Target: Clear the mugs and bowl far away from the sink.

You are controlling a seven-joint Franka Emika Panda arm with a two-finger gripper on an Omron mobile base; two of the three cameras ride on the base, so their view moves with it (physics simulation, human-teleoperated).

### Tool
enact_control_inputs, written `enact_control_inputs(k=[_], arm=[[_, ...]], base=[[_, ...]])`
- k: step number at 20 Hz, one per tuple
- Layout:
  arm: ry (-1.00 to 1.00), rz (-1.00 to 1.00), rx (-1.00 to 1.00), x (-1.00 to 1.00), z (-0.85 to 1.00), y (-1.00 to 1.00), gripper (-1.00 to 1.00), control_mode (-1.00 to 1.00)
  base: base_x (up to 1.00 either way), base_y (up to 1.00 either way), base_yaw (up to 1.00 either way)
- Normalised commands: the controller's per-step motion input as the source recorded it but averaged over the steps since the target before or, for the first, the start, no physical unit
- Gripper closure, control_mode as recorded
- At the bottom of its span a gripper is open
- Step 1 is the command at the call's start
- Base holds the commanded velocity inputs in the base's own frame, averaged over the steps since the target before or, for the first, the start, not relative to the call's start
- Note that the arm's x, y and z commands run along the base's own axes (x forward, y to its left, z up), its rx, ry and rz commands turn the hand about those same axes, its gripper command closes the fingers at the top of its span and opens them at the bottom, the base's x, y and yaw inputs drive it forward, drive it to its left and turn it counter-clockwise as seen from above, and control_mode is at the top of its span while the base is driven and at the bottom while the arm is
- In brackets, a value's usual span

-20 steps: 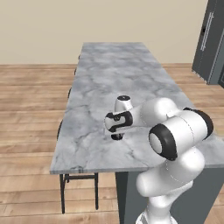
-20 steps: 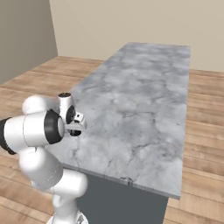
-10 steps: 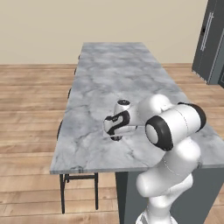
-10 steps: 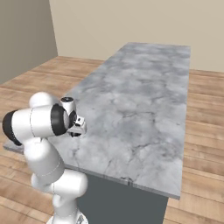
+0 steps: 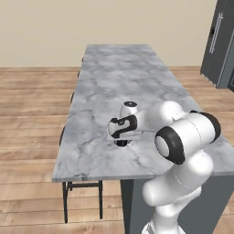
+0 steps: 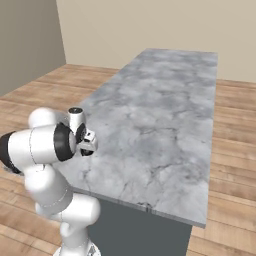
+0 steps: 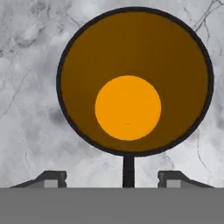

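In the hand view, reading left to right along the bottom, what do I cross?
Left fingertip → black mug's handle → right fingertip. The handle runs down between the two spread tips, and the mug's round orange interior sits just above, on the marble counter.

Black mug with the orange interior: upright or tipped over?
Upright: the hand view looks straight down into the black mug's round mouth to its orange bottom, on the marble counter.
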Motion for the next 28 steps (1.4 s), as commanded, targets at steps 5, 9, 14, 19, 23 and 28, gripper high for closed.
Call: enact_control_inputs(k=[5,9,14,19,23,28], arm=[[-0.11,0.0,-0.04,-0.15,0.7,-0.01,-1.0,-1.0],[-0.03,0.0,-0.01,-0.28,0.74,-0.07,-1.0,-1.0],[-0.09,0.01,0.0,-0.66,0.64,-0.15,-1.0,-1.0],[-0.13,0.06,0.0,-0.72,0.49,-0.06,-1.0,-1.0],[-0.1,0.02,0.0,-0.66,0.45,-0.02,-1.0,-1.0],[-0.01,0.0,0.0,-0.41,0.69,-0.15,-1.0,-1.0]], base=[[0.0,0.0,0.0],[0.0,0.0,0.0],[0.0,0.0,0.0],[0.0,0.0,0.0],[0.0,0.0,0.0],[0.0,0.0,0.0]])
